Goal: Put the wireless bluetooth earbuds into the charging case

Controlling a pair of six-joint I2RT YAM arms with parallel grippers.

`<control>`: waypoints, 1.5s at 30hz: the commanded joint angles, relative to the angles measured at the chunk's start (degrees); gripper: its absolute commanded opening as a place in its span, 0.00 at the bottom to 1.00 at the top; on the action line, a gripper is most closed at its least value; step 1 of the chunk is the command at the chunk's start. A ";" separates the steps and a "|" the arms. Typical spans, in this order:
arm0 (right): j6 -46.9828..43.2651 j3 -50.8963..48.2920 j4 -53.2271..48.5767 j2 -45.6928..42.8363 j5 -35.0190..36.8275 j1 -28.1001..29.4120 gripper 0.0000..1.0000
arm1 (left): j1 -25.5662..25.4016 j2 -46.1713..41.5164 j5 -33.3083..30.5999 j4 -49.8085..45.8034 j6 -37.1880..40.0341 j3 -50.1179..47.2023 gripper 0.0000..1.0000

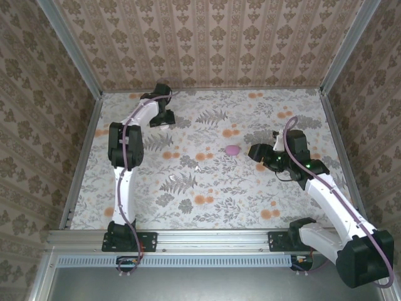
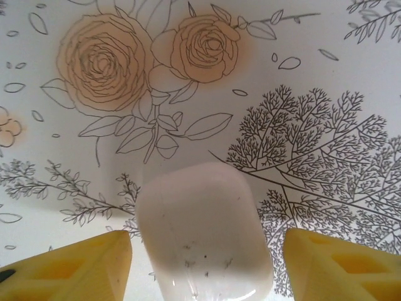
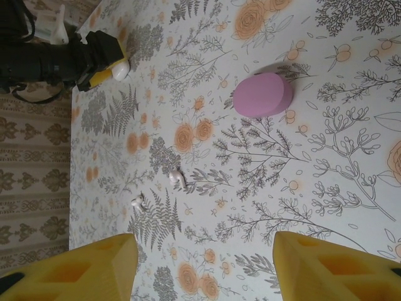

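Observation:
A white charging case (image 2: 203, 232), lid shut, lies on the flowered table between the yellow fingers of my left gripper (image 2: 207, 251). The jaws are open, with a narrow gap on each side of the case. This gripper (image 1: 163, 118) is left of the table's middle. A pink charging case (image 3: 263, 95) (image 1: 232, 150), also shut, lies near the table's middle. Two small pale earbuds (image 3: 177, 178) (image 3: 137, 201) lie loose on the fern print, nearer than the pink case. My right gripper (image 3: 205, 251) (image 1: 257, 152) hangs open right of the pink case, nothing between its fingers.
Patterned walls with aluminium posts (image 1: 84, 69) close in the table on the left, back and right. The left arm (image 1: 125, 157) runs along the left side. The orange flowers (image 2: 106, 63) are only prints on the table cover.

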 commanded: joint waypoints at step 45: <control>-0.43 -2.08 1.62 3.25 -0.94 -3.00 0.61 | -22.36 -36.03 19.40 22.31 30.88 -40.71 0.48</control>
